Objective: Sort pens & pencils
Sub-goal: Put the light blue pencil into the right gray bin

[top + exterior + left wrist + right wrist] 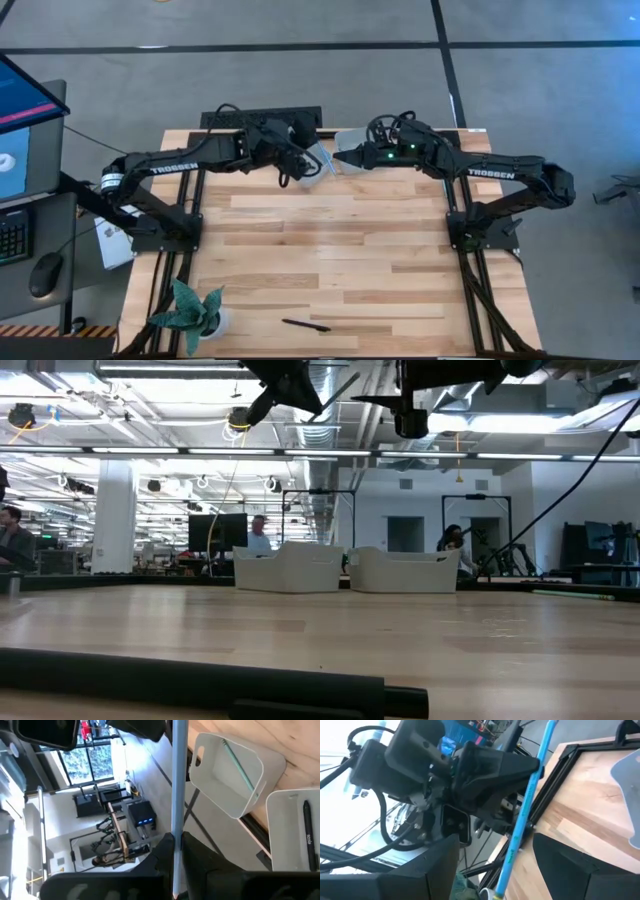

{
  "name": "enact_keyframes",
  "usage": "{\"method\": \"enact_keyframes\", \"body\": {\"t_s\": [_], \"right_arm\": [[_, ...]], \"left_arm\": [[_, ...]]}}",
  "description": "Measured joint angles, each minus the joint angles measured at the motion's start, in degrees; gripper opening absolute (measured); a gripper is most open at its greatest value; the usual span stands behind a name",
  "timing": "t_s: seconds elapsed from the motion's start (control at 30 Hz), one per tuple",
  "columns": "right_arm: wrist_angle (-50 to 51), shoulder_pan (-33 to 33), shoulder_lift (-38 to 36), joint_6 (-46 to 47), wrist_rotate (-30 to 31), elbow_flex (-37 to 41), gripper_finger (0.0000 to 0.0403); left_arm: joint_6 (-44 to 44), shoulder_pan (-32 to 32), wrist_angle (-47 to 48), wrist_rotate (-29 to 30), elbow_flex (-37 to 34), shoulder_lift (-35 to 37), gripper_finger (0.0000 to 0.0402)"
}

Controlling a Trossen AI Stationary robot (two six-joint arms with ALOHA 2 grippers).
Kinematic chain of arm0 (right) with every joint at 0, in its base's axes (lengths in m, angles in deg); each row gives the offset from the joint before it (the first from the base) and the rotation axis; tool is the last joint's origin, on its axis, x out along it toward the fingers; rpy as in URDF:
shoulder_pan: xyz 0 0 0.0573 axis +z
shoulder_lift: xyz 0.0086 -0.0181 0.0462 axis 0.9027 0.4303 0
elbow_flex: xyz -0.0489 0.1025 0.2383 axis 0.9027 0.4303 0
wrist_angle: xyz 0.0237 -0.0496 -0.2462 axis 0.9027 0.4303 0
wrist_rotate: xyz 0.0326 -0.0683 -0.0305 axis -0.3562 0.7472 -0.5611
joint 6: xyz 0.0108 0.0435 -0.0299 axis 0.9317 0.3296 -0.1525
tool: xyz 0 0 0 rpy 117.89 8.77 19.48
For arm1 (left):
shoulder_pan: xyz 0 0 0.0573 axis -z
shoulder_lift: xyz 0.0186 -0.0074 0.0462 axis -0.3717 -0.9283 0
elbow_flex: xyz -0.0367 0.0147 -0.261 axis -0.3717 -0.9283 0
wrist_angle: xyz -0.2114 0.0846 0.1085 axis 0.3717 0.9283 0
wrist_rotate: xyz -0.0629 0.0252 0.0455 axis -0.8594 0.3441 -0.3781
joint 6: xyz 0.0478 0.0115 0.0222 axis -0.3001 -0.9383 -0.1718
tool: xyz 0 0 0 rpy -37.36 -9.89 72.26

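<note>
High over the table's far edge, my left gripper (175, 851) is shut on a pale blue pencil (178, 780). The same pencil (530, 795) slants through the right wrist view, and my right gripper (495, 847) faces it, open, a finger on either side without touching it. Just below stand two white bins. One bin (210, 765) holds a teal pencil (239, 764) and the other bin (282, 815) holds a black pen (308, 834). Another black pen (305, 325) lies flat on the table near its front edge. My left gripper pinches the pencil's shaft (534, 776) between its two fingers, which lie across it. The pencil is lifted clear of the table and the bins, and both its ends stick out past the fingers.
The two bins (322, 160) (350, 142) stand side by side at the middle of the far edge. A small potted plant (190, 310) sits at the near left corner. The wooden table top (330, 250) between the arms is bare.
</note>
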Motion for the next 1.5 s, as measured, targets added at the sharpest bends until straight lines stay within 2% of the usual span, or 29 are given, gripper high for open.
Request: {"method": "enact_keyframes", "body": {"t_s": [0.3, 0.43, 0.53, 0.8, 0.97, 1.3, 1.5], "right_arm": [[-1.2, 0.2, 4.9, 2.4, -0.7, 0.0, 0.0276], [-6.8, 1.0, 7.5, 3.3, -2.6, 0.0, 0.0276], [-10.3, 1.1, 8.4, 3.7, -4.3, 0.0, 0.0276], [-10.2, 1.0, 8.3, 3.5, -4.4, 0.0, 0.0266], [-10.2, 0.9, 8.3, 3.5, -4.4, 0.0, 0.0225], [-10.0, 0.9, 8.3, 3.5, -4.8, 0.0, 0.0105], [-9.4, 0.8, 8.3, 4.1, -4.7, 0.1, 0.0066]], "left_arm": [[-0.3, 1.6, -2.2, 0.0, 0.0, 0.0, 0.0009], [-0.1, 1.6, -1.7, 0.0, 0.0, -0.1, 0.0009], [0.0, 1.6, -1.5, 0.1, 0.0, 0.0, 0.0009], [0.0, 1.6, 1.0, 1.5, 0.0, 0.0, 0.0009], [0.1, 1.6, 2.4, 2.4, 0.0, -0.1, 0.0009], [0.6, 1.3, 1.8, 2.2, 0.1, -0.1, 0.0009], [1.0, 0.9, 1.5, 2.5, 0.2, 0.1, 0.0009]]}}
